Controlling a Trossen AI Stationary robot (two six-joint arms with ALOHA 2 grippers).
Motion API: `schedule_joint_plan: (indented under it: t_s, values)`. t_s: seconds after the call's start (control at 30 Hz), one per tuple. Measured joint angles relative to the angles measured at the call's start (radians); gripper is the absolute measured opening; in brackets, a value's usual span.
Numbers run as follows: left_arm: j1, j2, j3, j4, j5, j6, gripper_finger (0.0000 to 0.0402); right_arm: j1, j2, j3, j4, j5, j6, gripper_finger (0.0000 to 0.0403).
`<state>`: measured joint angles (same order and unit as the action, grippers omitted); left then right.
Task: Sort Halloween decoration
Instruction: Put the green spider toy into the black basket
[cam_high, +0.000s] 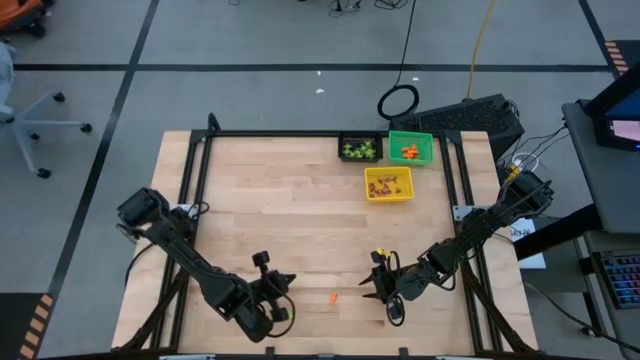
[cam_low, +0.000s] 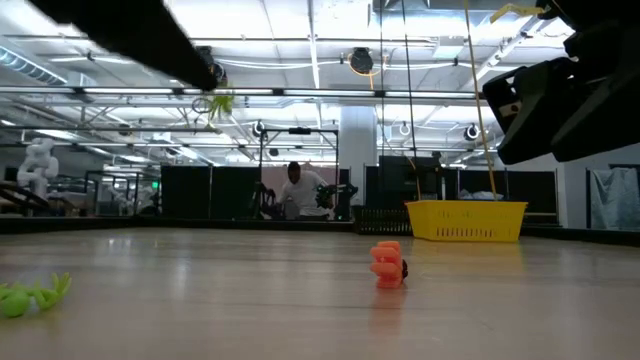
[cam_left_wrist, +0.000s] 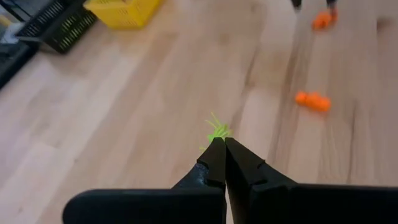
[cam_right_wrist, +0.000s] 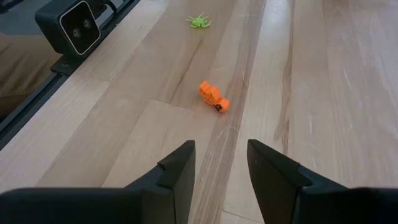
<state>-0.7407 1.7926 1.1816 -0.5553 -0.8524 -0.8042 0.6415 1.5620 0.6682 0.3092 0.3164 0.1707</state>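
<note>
With the left pincer (cam_left_wrist: 224, 144) pinched shut on a green trinket (cam_left_wrist: 217, 132) it has lifted off the worktop (cam_high: 260, 210), the right pincer (cam_right_wrist: 221, 154) hangs open near the orange trinket (cam_right_wrist: 213, 98), which it likely must descend to and grip.

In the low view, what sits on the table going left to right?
Light-green trinket → orange trinket → yellow bin.
</note>
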Motion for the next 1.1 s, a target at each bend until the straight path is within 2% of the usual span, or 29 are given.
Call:
schedule_joint_plan:
  t_s: [0.2,0.4,0.6,0.77,0.97,1.1]
  values:
    - [0.000,-0.094,0.000,0.012,-0.093,0.040,0.0000,0.000,0.000,0.000,0.000,0.000,0.000,0.0132]
    - [0.004,-0.202,0.000,0.104,-0.170,0.171,0.0000,0.000,0.000,0.000,0.001,0.000,0.000,0.0132]
    - [0.017,-0.290,0.000,0.277,-0.169,0.436,0.0000,0.000,0.000,0.000,0.001,0.000,0.000,0.0132]
    - [0.055,-0.325,-0.003,0.302,-0.106,0.580,0.0000,0.001,0.000,0.000,-0.016,-0.003,0.009,0.0132]
    - [0.092,-0.325,-0.050,0.324,-0.084,0.586,0.0000,0.002,0.000,0.000,-0.090,-0.005,0.054,0.0132]
    - [0.113,-0.323,-0.153,0.461,-0.079,0.581,0.0000,0.002,0.000,0.000,-0.090,-0.005,0.056,0.0132]
